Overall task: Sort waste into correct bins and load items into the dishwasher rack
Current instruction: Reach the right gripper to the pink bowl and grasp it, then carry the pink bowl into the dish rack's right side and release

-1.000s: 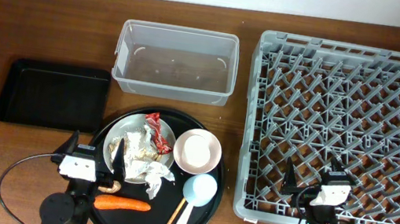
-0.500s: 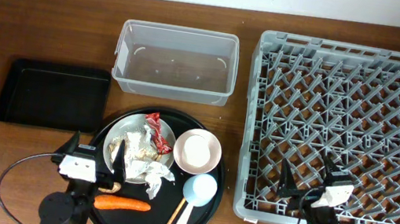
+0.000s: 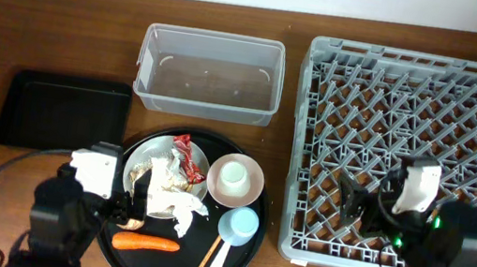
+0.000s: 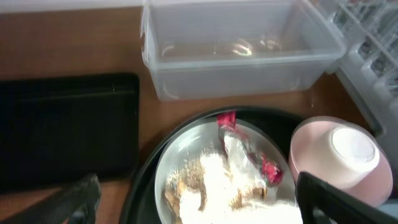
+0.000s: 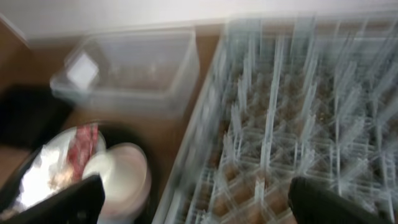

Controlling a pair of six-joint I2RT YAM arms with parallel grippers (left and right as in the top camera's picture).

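A large round black tray [image 3: 219,137] sits toward the front of the brown wooden tabletop [image 3: 64,32]. The shallow black rectangular tray [image 3: 63,113] lies to its left, and the large square grey plastic dishwasher rack [image 3: 420,58] lies to its right. The clear plastic rectangular tub [image 3: 209,77] stands just behind the round tray.

The white round plate [image 3: 151,151] lies on the round tray's left half. It carries the small red shiny wrapper [image 3: 186,156] toward its far right and the crumpled white tissue [image 3: 180,205] at its near edge. Between them lie what look like white rice scraps [image 3: 161,177], though these are hard to tell from the tissue.

The small white bowl [image 3: 236,179] sits just beside the plate on the right, with the light blue cup [image 3: 240,225] in front of it. The white plastic fork [image 3: 216,261] runs from the cup toward the front rim, and the thin wooden chopsticks [image 3: 203,261] lie just beside it on the left. The orange carrot [image 3: 146,243] lies crosswise near the front of the round tray. The small brown knobbly lump [image 3: 132,224] is just behind its left end.

The left pincer [image 4: 205,214] hangs over the near side of the plate, its jaws spread wide and holding nothing. The right pincer [image 5: 199,205] hovers above the front-left part of the rack, its jaws likewise wide apart and empty.
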